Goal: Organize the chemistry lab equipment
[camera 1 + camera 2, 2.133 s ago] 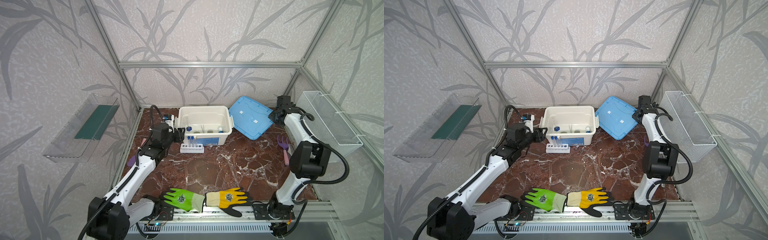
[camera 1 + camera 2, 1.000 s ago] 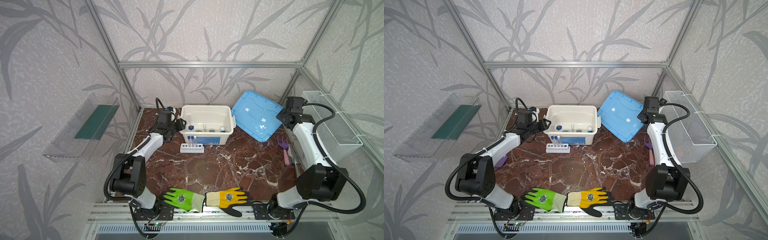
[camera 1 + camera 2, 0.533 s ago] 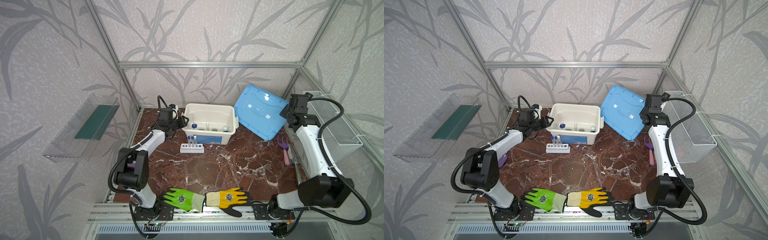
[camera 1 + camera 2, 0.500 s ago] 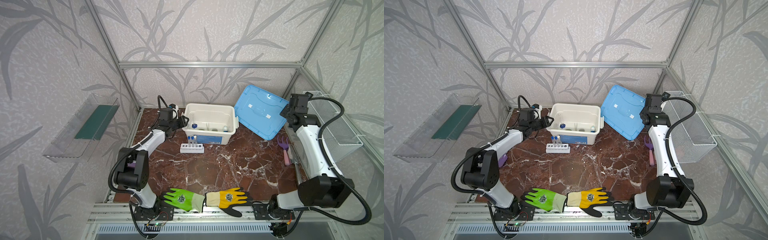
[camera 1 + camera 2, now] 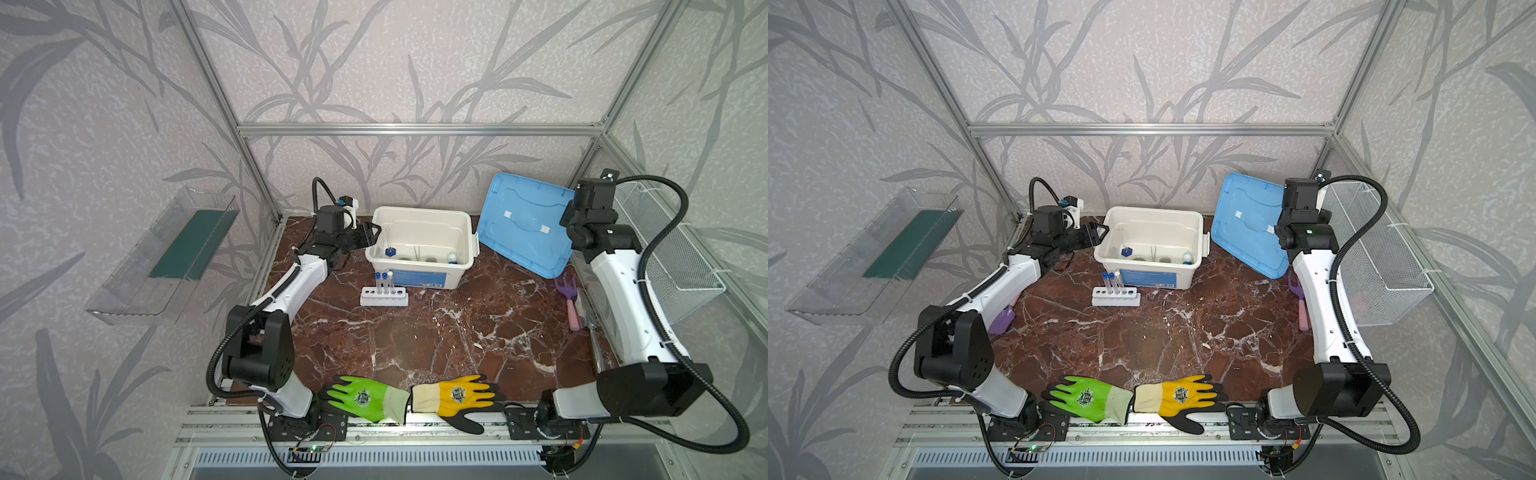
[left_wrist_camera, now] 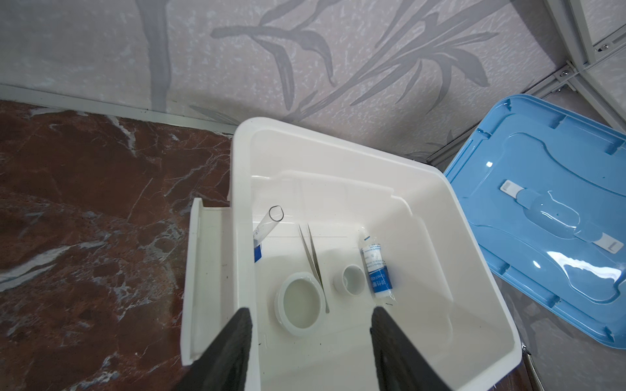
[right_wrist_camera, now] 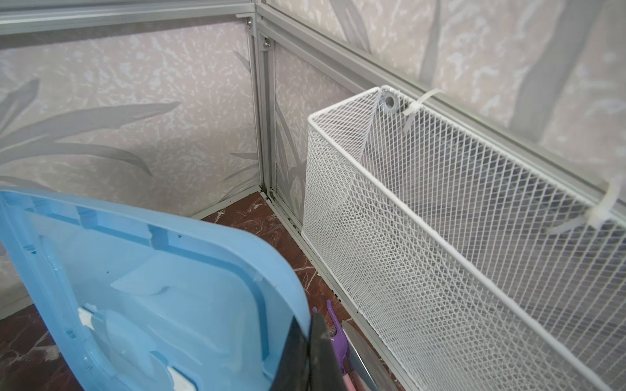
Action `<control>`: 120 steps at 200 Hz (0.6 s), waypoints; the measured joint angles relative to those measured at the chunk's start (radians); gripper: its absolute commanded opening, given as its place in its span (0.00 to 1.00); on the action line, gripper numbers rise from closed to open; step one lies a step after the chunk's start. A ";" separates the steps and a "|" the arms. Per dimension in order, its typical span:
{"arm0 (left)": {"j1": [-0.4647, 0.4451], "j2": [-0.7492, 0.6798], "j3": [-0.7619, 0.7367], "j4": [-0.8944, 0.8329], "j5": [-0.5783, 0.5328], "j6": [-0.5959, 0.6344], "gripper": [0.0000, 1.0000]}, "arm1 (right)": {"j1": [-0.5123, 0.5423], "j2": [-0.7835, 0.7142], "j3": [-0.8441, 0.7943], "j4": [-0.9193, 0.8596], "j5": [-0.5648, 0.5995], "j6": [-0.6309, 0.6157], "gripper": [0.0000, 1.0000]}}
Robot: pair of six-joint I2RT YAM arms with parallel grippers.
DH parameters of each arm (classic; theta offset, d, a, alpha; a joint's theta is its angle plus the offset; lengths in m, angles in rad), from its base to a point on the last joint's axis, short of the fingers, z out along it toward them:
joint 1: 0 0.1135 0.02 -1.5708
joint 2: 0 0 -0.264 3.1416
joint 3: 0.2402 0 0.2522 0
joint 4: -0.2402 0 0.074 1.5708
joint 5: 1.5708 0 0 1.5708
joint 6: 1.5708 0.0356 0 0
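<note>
Your left pincer (image 6: 310, 312) apart and empty over the white bin (image 6: 338, 189), your right pincer (image 7: 310, 333) clamped on the blue lid (image 7: 135, 270), held tilted beside it

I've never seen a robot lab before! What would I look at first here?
Probably the big sky-blue plastic lid at the back right, tipped up and pinched by the right gripper. Next, the bright green work glove and yellow work glove lying cuff to cuff at the front edge. Then the open white plastic bin at the back middle, with clear test tubes standing in a white rack before it.
</note>
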 measured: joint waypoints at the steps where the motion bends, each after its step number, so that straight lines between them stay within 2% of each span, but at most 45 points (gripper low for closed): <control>1: 0.000 -0.002 0.000 -0.001 0.000 0.001 0.58 | 0.001 0.000 0.000 0.000 0.001 -0.002 0.00; 74: 0.000 -0.054 0.001 -0.049 0.012 0.023 0.58 | 0.024 -0.072 0.044 0.005 0.033 -0.099 0.00; 120: -0.018 -0.061 0.017 -0.054 0.041 0.023 0.58 | 0.025 -0.146 0.118 -0.056 0.054 -0.158 0.00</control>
